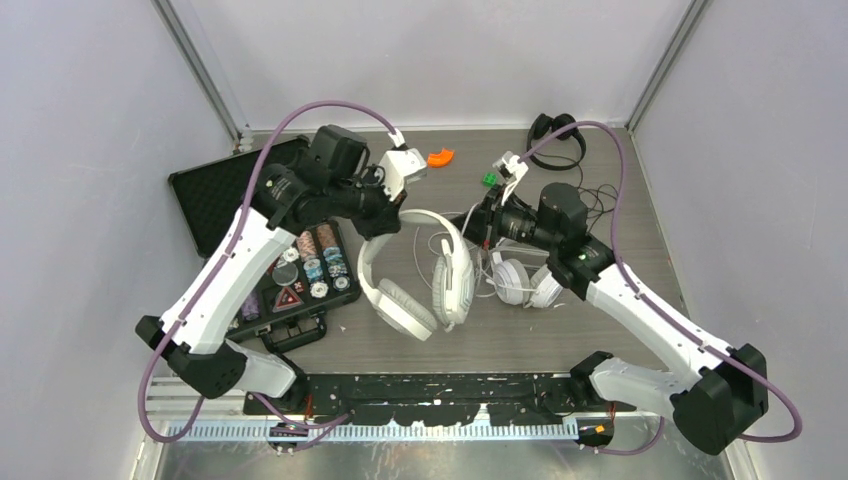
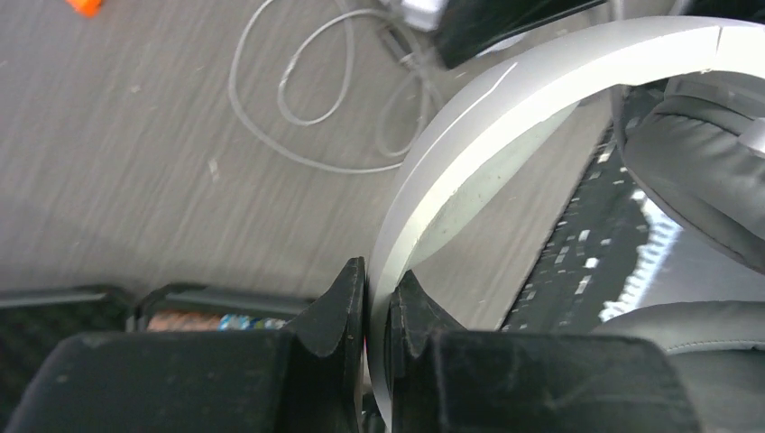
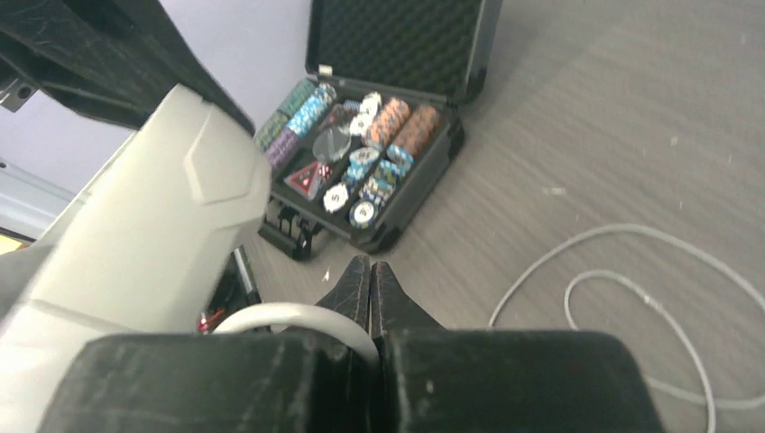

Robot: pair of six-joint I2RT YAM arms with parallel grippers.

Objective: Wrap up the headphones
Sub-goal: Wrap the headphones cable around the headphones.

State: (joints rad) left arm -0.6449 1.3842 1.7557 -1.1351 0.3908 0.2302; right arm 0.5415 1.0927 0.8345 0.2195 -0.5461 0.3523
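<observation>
Clamping the headband of the white headset [image 2: 469, 117], the left tool [image 2: 377, 275] has its jaws tight on the slim band, with the ear cushions just beyond. The right tool [image 3: 370, 271] has its jaws together and a curl of white cable [image 3: 289, 311] runs in under them; whether it is pinched cannot be told from this angle. Loose loops lie on the bench [image 3: 586, 108] beside that tool, so a pull could knot them or drag the pale grey headset [image 1: 525, 283] near its wrist. The band could slip from the left tool. An open poker chip case [image 3: 379, 135] ahead could snag the cable. The black headset [image 1: 555, 135] lies well beyond. Grey wood-grain bench, plain pale walls [image 1: 430, 60].
</observation>
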